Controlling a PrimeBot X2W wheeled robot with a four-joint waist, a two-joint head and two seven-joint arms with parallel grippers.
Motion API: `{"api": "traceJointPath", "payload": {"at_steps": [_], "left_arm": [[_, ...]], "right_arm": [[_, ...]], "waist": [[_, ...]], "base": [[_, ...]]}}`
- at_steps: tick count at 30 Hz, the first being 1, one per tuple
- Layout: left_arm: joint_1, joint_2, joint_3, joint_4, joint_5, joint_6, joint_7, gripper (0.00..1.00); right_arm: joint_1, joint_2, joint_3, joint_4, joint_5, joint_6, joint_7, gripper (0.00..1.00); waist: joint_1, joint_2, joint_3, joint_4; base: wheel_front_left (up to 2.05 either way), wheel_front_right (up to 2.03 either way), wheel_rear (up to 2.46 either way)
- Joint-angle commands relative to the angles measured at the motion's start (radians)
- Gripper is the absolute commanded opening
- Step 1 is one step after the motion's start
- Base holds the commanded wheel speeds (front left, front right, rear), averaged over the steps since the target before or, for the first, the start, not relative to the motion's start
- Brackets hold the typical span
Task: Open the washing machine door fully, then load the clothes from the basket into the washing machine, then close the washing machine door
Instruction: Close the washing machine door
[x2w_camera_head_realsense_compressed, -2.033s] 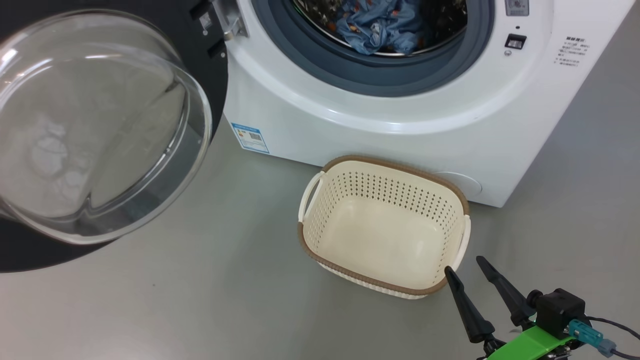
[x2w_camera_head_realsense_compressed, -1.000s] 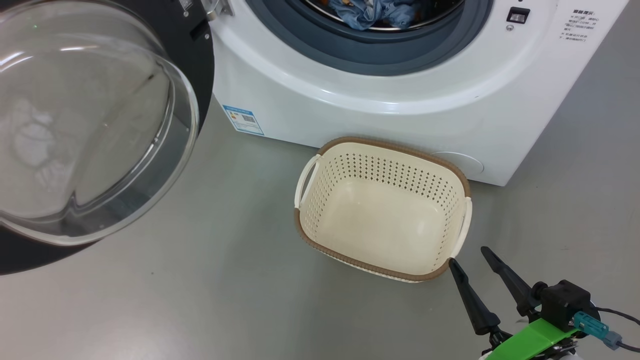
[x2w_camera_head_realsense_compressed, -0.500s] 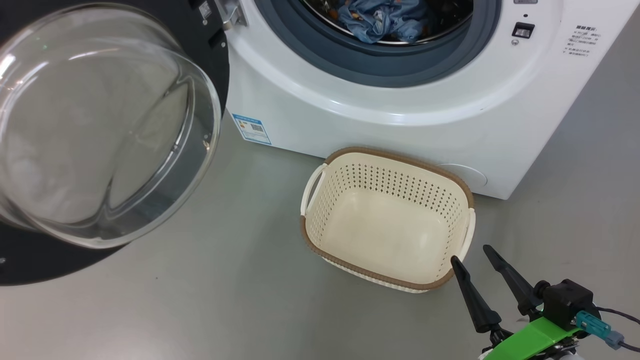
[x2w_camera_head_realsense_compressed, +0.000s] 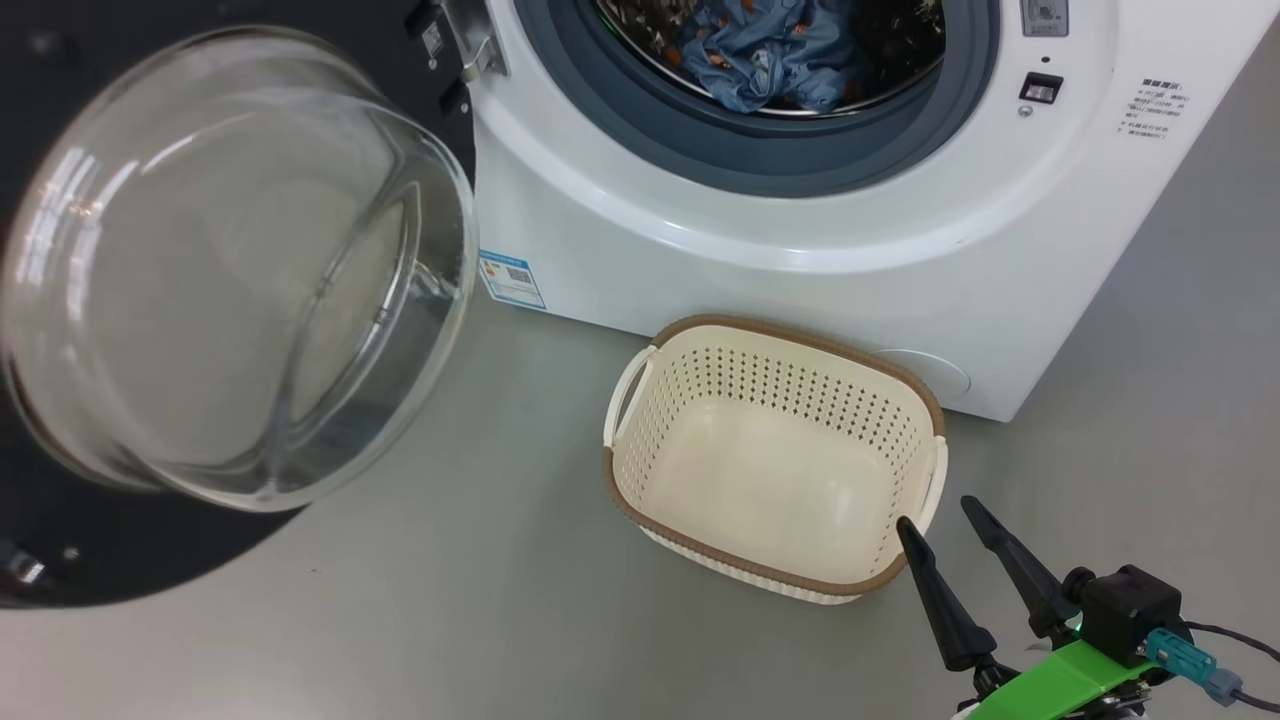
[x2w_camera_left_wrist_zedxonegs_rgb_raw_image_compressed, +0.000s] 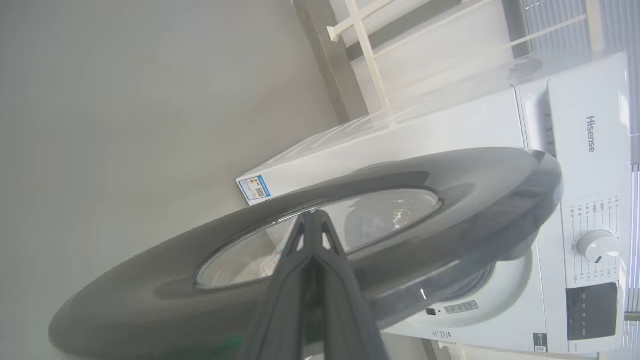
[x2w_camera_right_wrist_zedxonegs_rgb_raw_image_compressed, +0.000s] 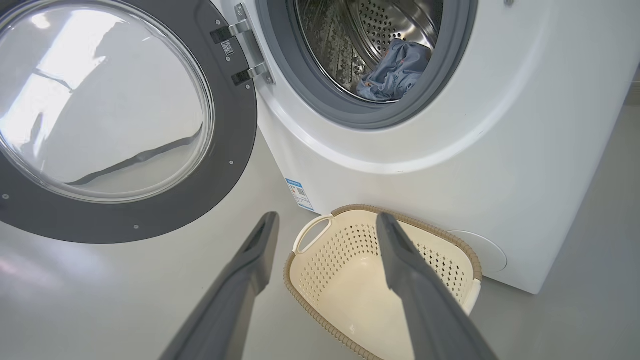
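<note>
The washing machine (x2w_camera_head_realsense_compressed: 800, 230) stands with its door (x2w_camera_head_realsense_compressed: 60, 560) swung out to the left, the glass bowl (x2w_camera_head_realsense_compressed: 230, 270) bulging toward me. The light-blue clothes (x2w_camera_head_realsense_compressed: 770, 45) lie in the steel drum, also seen as clothes (x2w_camera_right_wrist_zedxonegs_rgb_raw_image_compressed: 395, 70) in the right wrist view. The basket (x2w_camera_head_realsense_compressed: 800, 332) sits on the floor before the machine with nothing in it. My right gripper (x2w_camera_head_realsense_compressed: 936, 514) hangs open just off the basket's near right corner. My left gripper (x2w_camera_left_wrist_zedxonegs_rgb_raw_image_compressed: 312, 216) is shut, its tip at the outer face of the door (x2w_camera_left_wrist_zedxonegs_rgb_raw_image_compressed: 450, 200); contact is unclear.
Grey floor (x2w_camera_head_realsense_compressed: 450, 620) spreads in front of the machine and to the basket's left. A blue label sticker (x2w_camera_head_realsense_compressed: 512, 278) marks the machine's lower left front. The control dial (x2w_camera_left_wrist_zedxonegs_rgb_raw_image_compressed: 597, 246) and panel sit on the machine's top front.
The head camera has shifted a little. The door's glass bowl has come nearer to the machine's front, closing the gap to the blue sticker. My right gripper has stayed by the basket.
</note>
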Motion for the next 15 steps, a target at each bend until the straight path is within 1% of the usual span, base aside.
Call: {"api": "traceJointPath", "payload": {"at_steps": [1, 6, 15], "left_arm": [[0.013, 0.050, 0.012, -0.047, -0.016, -0.003, 0.051, 0.00], [0.029, 0.056, 0.006, -0.092, -0.033, -0.003, 0.120, 0.00], [0.100, 0.050, 0.011, -0.259, -0.076, -0.003, 0.257, 0.00]], "right_arm": [[0.005, -0.001, 0.018, -0.027, -0.011, 0.003, -0.005, 1.00], [0.011, 0.004, 0.015, -0.028, -0.010, 0.003, -0.005, 1.00], [0.030, 0.017, 0.006, -0.032, -0.005, 0.003, -0.005, 1.00]], "waist": [[0.0001, 0.0000, -0.008, 0.001], [0.0001, 0.0000, -0.021, 0.002], [0.0001, 0.0000, -0.050, -0.003]], "base": [[0.00, 0.00, 0.00], [0.00, 0.00, 0.00], [0.00, 0.00, 0.00]]}}
